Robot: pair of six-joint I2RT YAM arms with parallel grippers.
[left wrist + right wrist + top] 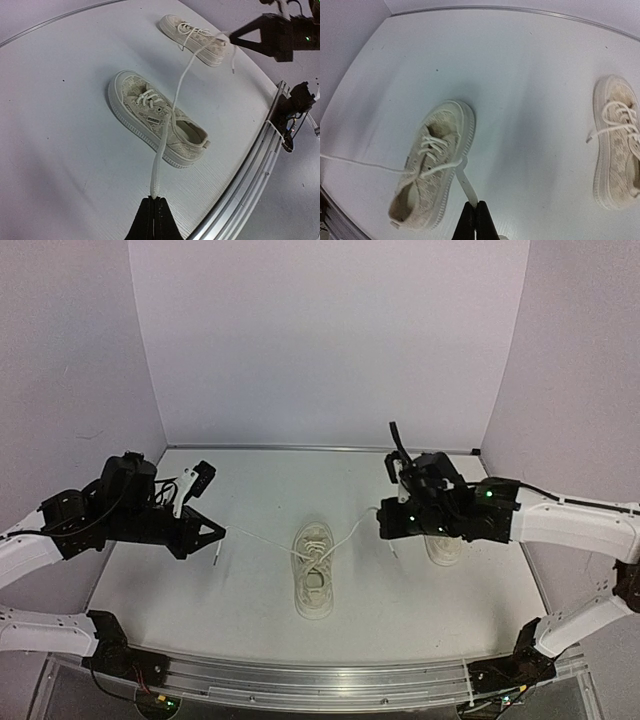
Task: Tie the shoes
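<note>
- The centre sneaker (314, 575), a small cream-white low-top of lacy fabric with a pale sole, lies flat in the middle of the white table (250, 480), toe towards 12 o'clock in the overhead view.
- Its left lace (262, 540), a thin white cord, runs out taut towards 10 o'clock. Its right lace (350, 532) climbs towards 2 o'clock.
- I cannot tell whether the two strands are crossed over the tongue. No bow is visible.
- The left gripper (218, 533), a black two-finger pincer, is clenched on the left lace near its tip, its fingers pressed together with the cord between them in the wrist view.
- The right gripper (381, 522), also black, is likewise pinched on the flat end of the right lace.
- The second sneaker (443, 548), a matching cream low-top, sits at 3 o'clock of the first, partly under the right arm.
- Risks, as I judge them:
  - An uneven pull could drag or tip the light centre sneaker, since nothing pins it.
  - Either lace could slip from so narrow a pinch if tension rises.
  - A low sweep of the right arm could knock the second sneaker.
</note>
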